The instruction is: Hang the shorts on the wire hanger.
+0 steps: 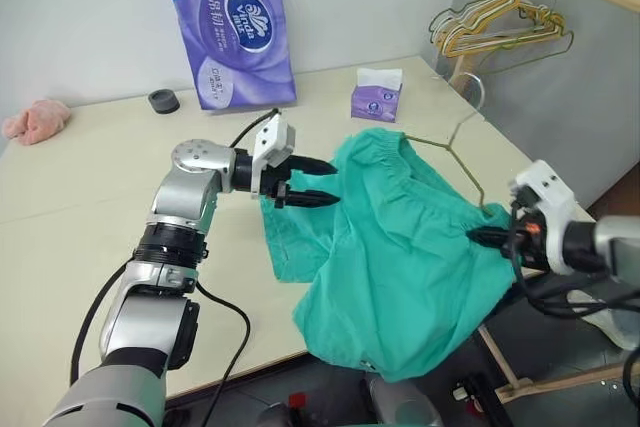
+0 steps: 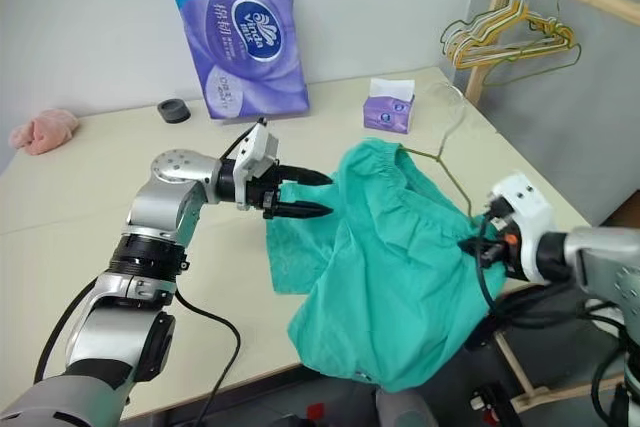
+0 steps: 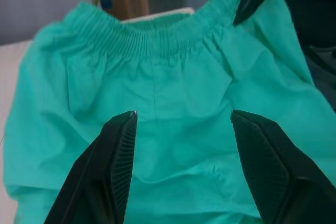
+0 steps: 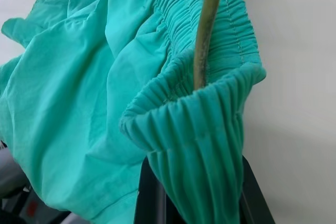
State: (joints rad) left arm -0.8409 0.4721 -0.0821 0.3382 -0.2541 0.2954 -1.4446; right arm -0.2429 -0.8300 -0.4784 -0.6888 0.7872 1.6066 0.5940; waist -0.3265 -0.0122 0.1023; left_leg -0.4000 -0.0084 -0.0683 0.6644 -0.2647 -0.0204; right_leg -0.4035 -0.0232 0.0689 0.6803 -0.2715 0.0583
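Shorts [image 1: 400, 247] hang between my end effectors: the right end effector [image 1: 480, 237] clenches their waistband beside the hanger [image 1: 455, 152]; the left end effector [image 1: 318, 182] gapes just beside them.

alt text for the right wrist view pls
The right gripper is shut on the gathered elastic waistband of the teal-green fabric shorts, and a thin olive-brown wire hanger runs down into the waistband opening.

We see bare table [image 1: 90, 197] along its left edge; the toilet-paper pack [image 1: 235, 32], tissue box [image 1: 376, 95] and black cap [image 1: 163, 101] line the far edge, shorts [image 1: 400, 247] draping its right edge.
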